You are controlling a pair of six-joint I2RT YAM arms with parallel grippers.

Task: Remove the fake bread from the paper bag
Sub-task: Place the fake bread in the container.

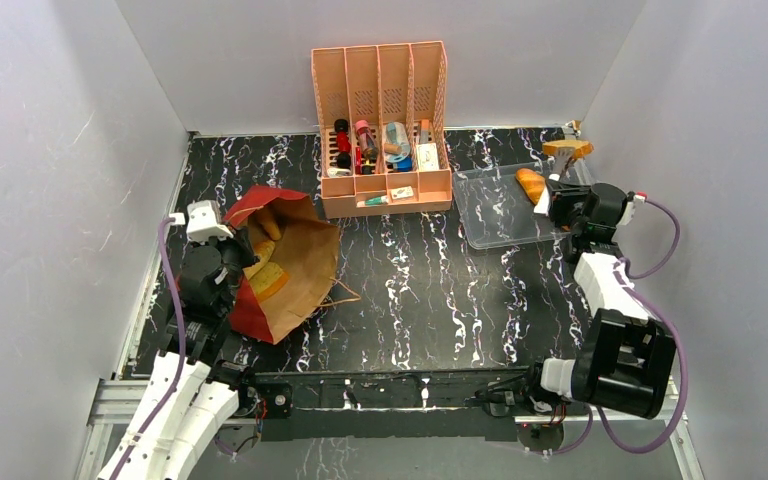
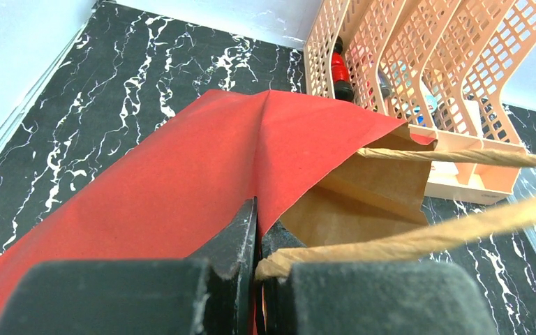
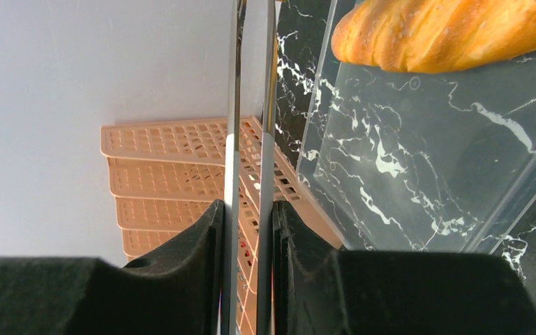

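Note:
The paper bag (image 1: 295,265) lies on its side at the left, red part up and mouth held open. Three golden toy breads (image 1: 270,282) show inside it. My left gripper (image 1: 232,262) is shut on the bag's red edge and a loop handle, seen close in the left wrist view (image 2: 259,234). My right gripper (image 1: 552,200) is shut on metal tongs (image 3: 232,105) at the back right. The tongs' tips hold a brown slice (image 1: 568,148) by the back right corner. A golden baguette (image 1: 530,184) lies in the clear plastic tray (image 1: 490,215); it also shows in the right wrist view (image 3: 447,31).
A pink slotted organizer (image 1: 385,120) with small bottles and boxes stands at the back middle, left of the tray. It also shows in the left wrist view (image 2: 419,63). Grey walls close the left, back and right sides.

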